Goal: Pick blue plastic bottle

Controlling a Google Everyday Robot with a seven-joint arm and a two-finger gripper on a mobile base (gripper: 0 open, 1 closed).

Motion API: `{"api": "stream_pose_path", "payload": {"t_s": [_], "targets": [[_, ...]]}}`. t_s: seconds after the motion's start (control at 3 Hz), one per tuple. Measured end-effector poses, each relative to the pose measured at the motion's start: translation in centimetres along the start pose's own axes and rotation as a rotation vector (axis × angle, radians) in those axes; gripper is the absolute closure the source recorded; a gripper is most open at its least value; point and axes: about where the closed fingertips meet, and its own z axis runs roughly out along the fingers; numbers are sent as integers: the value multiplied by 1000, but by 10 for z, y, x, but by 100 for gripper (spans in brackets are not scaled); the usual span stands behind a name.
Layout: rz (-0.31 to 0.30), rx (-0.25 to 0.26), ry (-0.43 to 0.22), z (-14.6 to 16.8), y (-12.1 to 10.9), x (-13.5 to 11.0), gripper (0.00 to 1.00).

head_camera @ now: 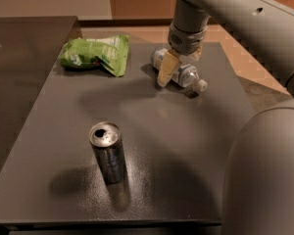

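The blue plastic bottle point(188, 76) lies on its side at the far right of the dark table point(186, 146), white cap point(201, 86) toward the front right. My gripper point(178, 68) comes down from above onto the bottle's middle. It is open, with its tan fingers astride the bottle. The near finger point(165, 70) stands on the bottle's left side. The far finger is mostly hidden behind the bottle.
A silver drink can point(108, 152) stands upright at the front middle of the table. A green snack bag point(95, 54) lies at the far left. My arm point(245, 23) crosses the upper right and my body point(269, 175) fills the lower right.
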Motion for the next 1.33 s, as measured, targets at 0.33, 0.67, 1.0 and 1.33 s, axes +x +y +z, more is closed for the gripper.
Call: {"api": "stream_pose_path", "payload": {"t_s": [0.33,0.67,1.0,1.33], "targets": [[14,-9,15,4,1,-4,41],[16,-13,14,2,1,-7,64],[7,-10,-9,-10,2,-8,88],[-31,7,-53,-37,5,-8,100]]}}
